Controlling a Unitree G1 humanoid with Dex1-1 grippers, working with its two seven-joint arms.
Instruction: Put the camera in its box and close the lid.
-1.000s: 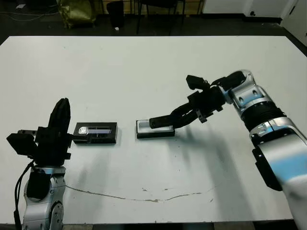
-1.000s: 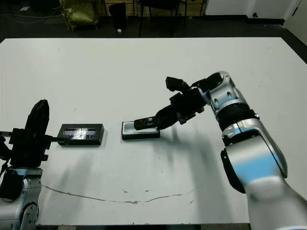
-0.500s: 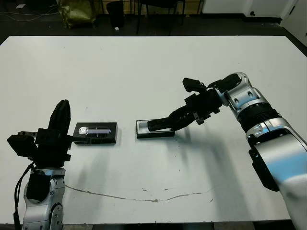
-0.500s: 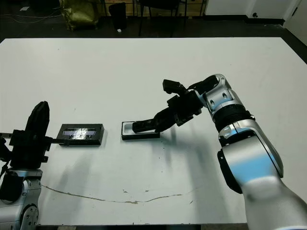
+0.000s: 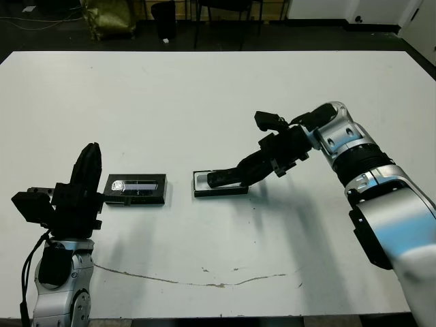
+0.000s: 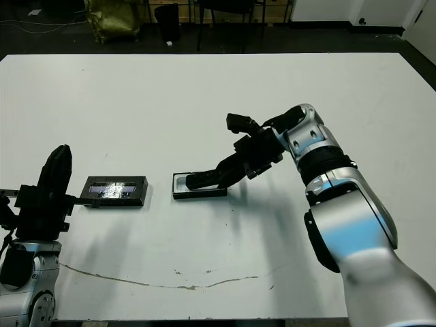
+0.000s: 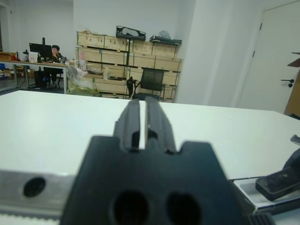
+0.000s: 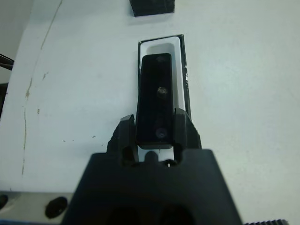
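Observation:
My right gripper (image 5: 235, 175) is shut on the camera (image 5: 219, 179), a slim black bar that sticks out past the fingertips. The camera hangs lengthwise just over the box (image 5: 201, 185), a shallow black tray with a white lining (image 8: 160, 47). The right wrist view shows the camera (image 8: 156, 98) lined up with the tray and covering most of the lining. To the box's left the lid (image 5: 135, 189) lies flat, a black panel with a silver round mark. My left gripper (image 5: 89, 158) points forward, tipped slightly up, left of the lid, shut and empty.
The white table (image 5: 218, 102) stretches wide behind the box, and a thin crack line (image 5: 204, 281) runs near its front edge. Beyond the far edge are a dark floor, a chair and a yellow bag (image 5: 109, 17).
My right gripper has carried the camera leftward and lower, so it now reaches further along over the box. The left arm, lid and box have stayed put.

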